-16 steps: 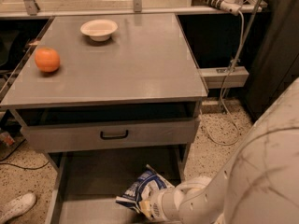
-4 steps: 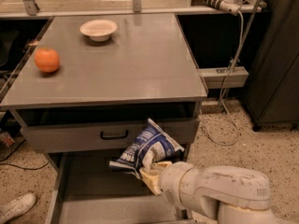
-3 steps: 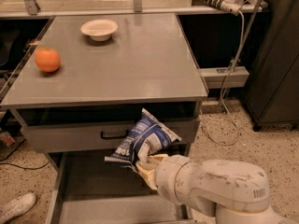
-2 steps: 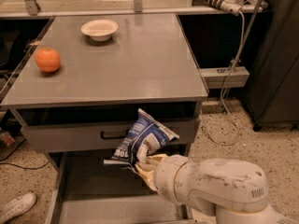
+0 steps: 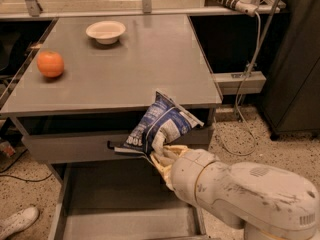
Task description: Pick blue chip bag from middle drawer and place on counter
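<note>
My gripper [image 5: 161, 156] is shut on the lower end of the blue chip bag [image 5: 160, 124], a dark-blue crinkly bag with white print. I hold the bag in the air in front of the counter's front edge, its top corner level with the counter [image 5: 135, 64]. The middle drawer [image 5: 110, 194] stands pulled open below, its grey floor bare where it shows. My white arm [image 5: 245, 194] fills the lower right and hides the drawer's right side.
A white bowl [image 5: 105, 31] sits at the back of the counter and an orange [image 5: 50, 64] at its left. A shut drawer front with a black handle [image 5: 75, 146] lies just behind the bag. A white shoe [image 5: 17, 221] is on the floor at the lower left.
The bag has gone from low in the open drawer up to the height of the counter's front edge, held in my gripper. The arm rose with it.
</note>
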Tool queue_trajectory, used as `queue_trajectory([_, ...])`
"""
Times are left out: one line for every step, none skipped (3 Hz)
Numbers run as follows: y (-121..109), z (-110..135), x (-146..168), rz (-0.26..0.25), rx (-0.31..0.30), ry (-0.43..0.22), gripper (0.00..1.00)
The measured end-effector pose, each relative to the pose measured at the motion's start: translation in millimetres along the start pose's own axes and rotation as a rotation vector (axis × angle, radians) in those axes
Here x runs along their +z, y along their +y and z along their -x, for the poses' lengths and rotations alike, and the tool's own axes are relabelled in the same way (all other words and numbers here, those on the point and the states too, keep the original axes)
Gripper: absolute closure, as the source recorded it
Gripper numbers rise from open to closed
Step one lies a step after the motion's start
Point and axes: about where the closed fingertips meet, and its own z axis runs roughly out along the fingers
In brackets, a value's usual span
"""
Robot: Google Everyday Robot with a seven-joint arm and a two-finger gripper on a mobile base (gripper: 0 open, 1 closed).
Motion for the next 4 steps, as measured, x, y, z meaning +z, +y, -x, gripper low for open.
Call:
queue_trajectory([-14, 40, -11, -0.041, -0.066, -0.066, 1.0])
queue_trajectory([-13, 42, -9, -0.037, -0.081, -0.067, 1.0])
queue_trajectory([-29, 58, 7, -0.032, -0.068, -0.09, 1.0])
queue_trajectory([-54, 77, 35, -0.017, -0.046, -0.11, 1.0])
